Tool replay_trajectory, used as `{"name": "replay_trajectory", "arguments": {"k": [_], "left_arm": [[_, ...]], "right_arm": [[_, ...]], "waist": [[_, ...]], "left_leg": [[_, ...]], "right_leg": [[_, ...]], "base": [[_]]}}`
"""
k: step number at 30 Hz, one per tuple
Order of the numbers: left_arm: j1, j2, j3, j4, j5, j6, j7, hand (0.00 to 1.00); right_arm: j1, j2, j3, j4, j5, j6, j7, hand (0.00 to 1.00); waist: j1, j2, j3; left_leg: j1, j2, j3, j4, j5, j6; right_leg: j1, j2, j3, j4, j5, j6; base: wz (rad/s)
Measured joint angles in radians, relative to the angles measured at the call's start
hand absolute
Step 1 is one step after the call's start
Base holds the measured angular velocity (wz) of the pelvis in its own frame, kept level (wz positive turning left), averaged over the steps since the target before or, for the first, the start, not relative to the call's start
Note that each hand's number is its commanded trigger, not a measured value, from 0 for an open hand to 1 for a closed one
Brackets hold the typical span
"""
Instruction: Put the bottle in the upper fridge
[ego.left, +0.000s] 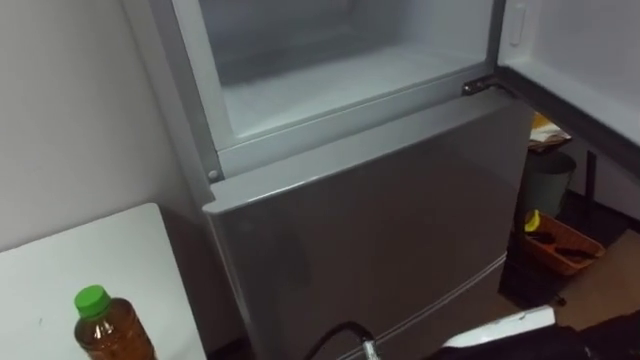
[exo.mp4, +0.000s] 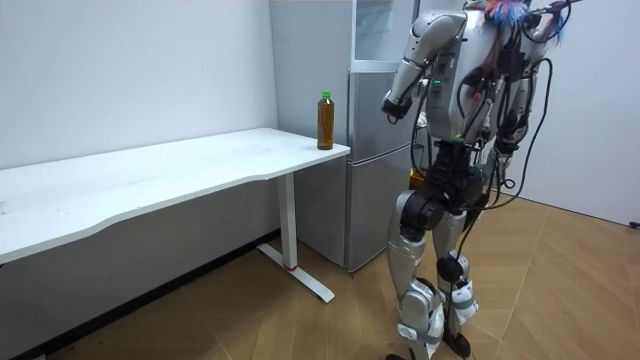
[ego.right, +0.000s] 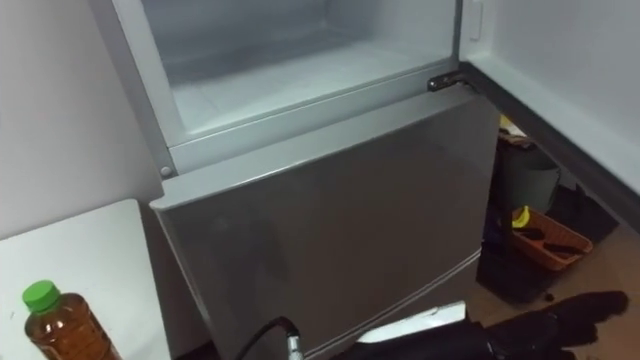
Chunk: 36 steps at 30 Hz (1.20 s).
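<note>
**Robot at the open upper fridge; bottle on the table**

Nearest the lens, at the lower right of the eye views, is the dark right hand (ego.right: 560, 325), low in front of the fridge's lower door. It is open.

The tall silver two-door fridge (ego.left: 380, 230) stands against the plain white wall (exo.mp4: 130, 70). Its lower door is shut. Its white-walled upper compartment (ego.left: 330, 70) is open, with the upper door (ego.left: 590, 60) angled out to the robot's right.

Just beside the fridge, on the robot's left, stands the long white rectangular table (exo.mp4: 150, 170). On the table corner nearest the fridge stands the green-capped clear plastic bottle of amber liquid (ego.left: 108, 330). It is upright, long axis vertical, cap uppermost, and apart from both hands.

In the room view the robot stands upright on the pale wooden floor (exo.mp4: 300, 320), facing the fridge, near the table's end. Its left hand (exo.mp4: 392, 105) hangs from a bent arm at chest height; its state cannot be told.

On the floor to the right of the fridge are a dark grey round bin (ego.left: 548, 180), an orange tray (ego.left: 565, 245) and, at the tray's rim, a small yellow object (ego.left: 532, 220).
</note>
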Motion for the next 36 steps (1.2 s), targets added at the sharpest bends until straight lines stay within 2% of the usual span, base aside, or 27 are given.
{"name": "replay_trajectory", "arguments": {"k": [3,5,7,11,13,15,18,21,24,26,28,30,31,32,34,35,36], "left_arm": [[0.013,0.012,0.019,-0.004,0.023,0.000,0.003,0.00],[0.049,0.022,0.024,-0.011,0.045,0.000,0.004,0.00],[0.107,0.035,0.024,-0.011,0.067,0.008,0.004,0.00],[0.155,0.059,0.033,-0.011,0.071,0.030,0.001,0.00],[0.198,0.066,0.058,-0.008,0.099,0.035,0.002,0.00],[0.238,0.071,0.084,-0.008,0.118,0.039,0.003,0.00],[0.313,0.076,0.105,0.007,0.140,0.043,0.025,0.00],[0.371,0.089,0.122,0.011,0.142,0.048,0.028,0.00],[0.435,0.109,0.178,0.033,0.149,0.053,0.029,0.00],[0.460,0.109,0.210,0.054,0.162,0.061,0.041,0.00],[0.505,0.106,0.256,0.098,0.165,0.057,0.065,0.00],[0.539,0.106,0.278,0.134,0.186,0.057,0.090,0.00],[0.564,0.119,0.292,0.171,0.194,0.048,0.105,0.00],[0.574,0.119,0.301,0.200,0.194,0.038,0.110,0.00],[0.599,0.117,0.328,0.340,0.206,0.026,0.134,0.00],[0.606,0.117,0.339,0.373,0.206,0.023,0.145,0.00],[0.624,0.117,0.365,0.443,0.205,0.008,0.162,0.00]], "right_arm": [[0.001,0.002,-0.001,0.000,-0.012,-0.006,-0.002,0.00],[0.002,0.003,0.001,0.001,-0.011,-0.005,-0.007,0.00],[0.003,0.004,0.002,0.001,-0.012,0.005,-0.007,0.00],[0.004,0.007,0.005,0.001,-0.014,0.007,-0.005,0.00],[0.006,0.008,0.005,-0.001,-0.030,0.008,-0.005,0.00],[0.012,0.010,0.003,-0.021,-0.054,0.012,-0.006,0.00],[0.013,0.025,0.002,-0.035,-0.093,0.015,-0.006,0.00],[0.015,0.040,0.001,-0.041,-0.115,0.016,-0.006,0.00],[0.014,0.043,0.001,-0.045,-0.141,0.016,-0.003,0.00],[0.018,0.040,-0.002,-0.045,-0.160,0.016,0.003,0.00],[0.039,0.040,-0.017,-0.073,-0.168,0.017,0.010,0.00],[0.047,0.040,-0.018,-0.091,-0.169,0.017,0.027,0.00],[0.050,0.041,-0.017,-0.097,-0.170,0.017,0.039,0.00],[0.051,0.041,-0.017,-0.097,-0.169,0.017,0.043,0.00],[0.066,0.041,-0.026,-0.097,-0.169,0.017,0.059,0.00],[0.071,0.041,-0.031,-0.099,-0.169,0.016,0.062,0.00],[0.081,0.040,-0.041,-0.100,-0.169,0.015,0.067,0.00]], "waist": [[0.023,-0.003,0.0000],[0.036,-0.003,-0.0002],[0.047,-0.005,-0.0008],[0.077,-0.010,-0.0019],[0.102,-0.012,-0.0030],[0.108,-0.017,-0.0040],[0.129,-0.035,-0.0105],[0.158,-0.042,-0.0090],[0.169,-0.042,-0.0090],[0.185,-0.043,-0.0085],[0.211,-0.048,-0.0094],[0.213,-0.053,-0.0107],[0.222,-0.057,-0.0106],[0.227,-0.059,-0.0114],[0.247,-0.071,-0.0127],[0.252,-0.074,-0.0124],[0.269,-0.075,-0.0150]], "left_leg": [[0.000,0.000,-0.005,0.000,0.000,0.000],[0.001,0.000,-0.007,0.002,0.000,0.000],[-0.002,-0.002,-0.029,0.004,0.000,0.000],[-0.017,-0.001,-0.053,0.018,0.001,-0.001],[-0.016,-0.001,-0.055,0.018,0.002,-0.003],[-0.017,-0.001,-0.058,0.018,0.003,-0.003],[-0.016,0.000,-0.058,0.018,0.005,-0.004],[-0.018,-0.001,-0.062,0.018,0.005,-0.004],[-0.030,-0.001,-0.074,0.024,0.005,-0.004],[-0.040,-0.001,-0.077,0.036,0.004,-0.004],[-0.035,-0.001,-0.077,0.033,0.005,-0.004],[-0.035,-0.001,-0.079,0.033,0.005,-0.004],[-0.035,-0.001,-0.082,0.032,0.005,-0.004],[-0.035,-0.002,-0.084,0.032,0.005,-0.004],[-0.033,-0.003,-0.095,0.034,0.005,-0.005],[-0.033,-0.003,-0.097,0.035,0.004,-0.005],[-0.034,-0.003,-0.100,0.037,0.004,-0.005]], "right_leg": [[0.007,0.000,-0.007,0.003,0.000,0.000],[0.011,-0.001,-0.010,0.002,0.000,0.000],[0.012,-0.001,-0.030,0.001,0.000,0.000],[0.011,-0.002,-0.053,0.000,0.000,-0.001],[0.011,-0.002,-0.054,0.001,0.001,-0.002],[0.012,-0.003,-0.059,0.002,0.001,-0.002],[0.014,-0.002,-0.059,0.001,0.002,-0.004],[0.016,-0.001,-0.062,0.003,0.003,-0.005],[0.014,-0.002,-0.077,0.001,0.003,-0.005],[0.012,-0.003,-0.081,0.000,0.003,-0.005],[0.015,-0.003,-0.083,0.002,0.000,-0.007],[0.017,-0.003,-0.085,0.002,-0.001,-0.007],[0.019,-0.003,-0.089,0.001,-0.001,-0.007],[0.020,-0.003,-0.092,0.001,-0.001,-0.007],[0.030,-0.005,-0.110,-0.002,-0.001,-0.007],[0.033,-0.005,-0.113,-0.005,-0.001,-0.007],[0.035,-0.004,-0.114,-0.012,-0.001,-0.008]], "base": [[0.07],[0.08],[0.24],[0.21],[0.00],[0.04],[0.00],[0.03],[0.12],[0.09],[0.00],[0.03],[0.05],[0.09],[0.16],[0.13],[0.05]]}}
